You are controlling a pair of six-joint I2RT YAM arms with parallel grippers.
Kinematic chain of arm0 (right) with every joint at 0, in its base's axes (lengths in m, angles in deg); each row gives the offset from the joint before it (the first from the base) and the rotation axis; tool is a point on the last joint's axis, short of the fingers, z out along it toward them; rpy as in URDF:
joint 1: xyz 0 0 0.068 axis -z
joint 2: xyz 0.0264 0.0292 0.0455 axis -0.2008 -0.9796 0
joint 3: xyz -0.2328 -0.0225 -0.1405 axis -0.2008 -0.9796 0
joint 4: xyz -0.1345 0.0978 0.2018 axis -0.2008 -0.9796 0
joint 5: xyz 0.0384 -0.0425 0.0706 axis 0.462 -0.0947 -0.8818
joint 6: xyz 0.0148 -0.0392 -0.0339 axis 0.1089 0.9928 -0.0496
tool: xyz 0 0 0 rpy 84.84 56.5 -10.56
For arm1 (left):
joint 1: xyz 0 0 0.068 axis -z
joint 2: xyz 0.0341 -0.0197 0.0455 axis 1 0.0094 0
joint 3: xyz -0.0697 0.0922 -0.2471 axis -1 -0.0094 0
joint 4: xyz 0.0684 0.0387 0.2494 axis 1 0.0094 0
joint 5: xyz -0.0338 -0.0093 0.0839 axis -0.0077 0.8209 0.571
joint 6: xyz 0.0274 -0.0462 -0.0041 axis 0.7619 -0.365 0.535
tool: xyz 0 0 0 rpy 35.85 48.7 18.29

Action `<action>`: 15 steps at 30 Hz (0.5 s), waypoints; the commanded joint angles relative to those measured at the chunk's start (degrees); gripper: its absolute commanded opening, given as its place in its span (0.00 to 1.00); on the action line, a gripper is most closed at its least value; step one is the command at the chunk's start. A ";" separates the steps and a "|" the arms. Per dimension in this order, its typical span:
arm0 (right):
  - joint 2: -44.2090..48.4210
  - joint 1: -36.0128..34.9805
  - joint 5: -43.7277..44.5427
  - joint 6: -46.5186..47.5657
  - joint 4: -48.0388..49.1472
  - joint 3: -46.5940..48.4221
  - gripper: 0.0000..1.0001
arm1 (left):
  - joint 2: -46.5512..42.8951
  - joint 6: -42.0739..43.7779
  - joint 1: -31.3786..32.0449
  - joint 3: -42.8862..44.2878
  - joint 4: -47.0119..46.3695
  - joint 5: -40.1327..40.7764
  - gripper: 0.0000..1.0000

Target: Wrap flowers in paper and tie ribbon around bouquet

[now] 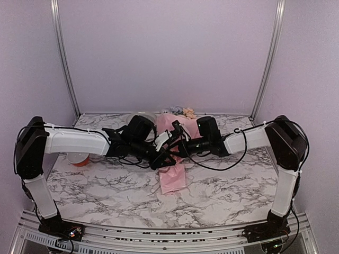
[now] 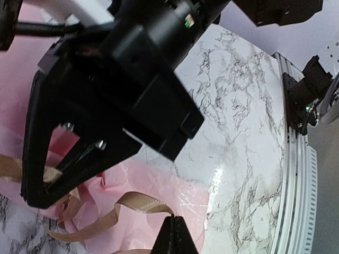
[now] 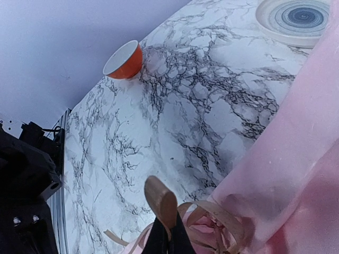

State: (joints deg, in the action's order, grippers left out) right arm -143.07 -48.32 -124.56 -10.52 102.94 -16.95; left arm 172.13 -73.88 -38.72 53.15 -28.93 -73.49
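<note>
— How do the right gripper's jaws stand?
— Pressed together. The right gripper [image 3: 168, 237] pinches a loop of the long thin tan-beige ribbon [image 3: 160, 201], which stands up out of its tips in its own wrist view. The left wrist view shows the same pinch from outside, a flat strand caught at the very tips.
— And the left gripper?
— The left gripper [image 2: 174, 233] has its jaws closed to a single point too. A strand of ribbon runs towards them along the bottom edge, but I cannot tell whether it is caught between them.
— Where does the rest of the ribbon lie?
— It curls in loose loops over the crumpled light-pink wrapping paper [image 2: 153, 182], just beside both sets of tips.
— And the bouquet?
— The cone-shaped pink paper bouquet [image 1: 172, 180] lies mid-table on the white, grey-veined marble table [image 1: 106, 185], under the two grippers, which meet nose to nose above it. One end points towards the arm bases. Small pale blooms [image 1: 184, 111] show at the far end, by the back wall.
— Anything else on the table?
— A small orange-red bowl with a white inside [image 3: 124, 61] stands at the left side, well apart from the bouquet. A round pale plate with blue-grey rings [image 3: 296, 18] sits towards the back, just beside the paper.
</note>
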 commanded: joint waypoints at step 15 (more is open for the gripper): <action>-1.27 2.30 0.52 -1.15 -0.97 0.99 0.00 | 14.59 -2.55 3.93 12.90 -12.43 -10.16 0.00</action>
State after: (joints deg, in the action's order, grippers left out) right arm -143.18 -46.28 -125.81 -13.38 104.20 -17.17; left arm 184.70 -75.17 -34.78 64.82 -37.41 -85.25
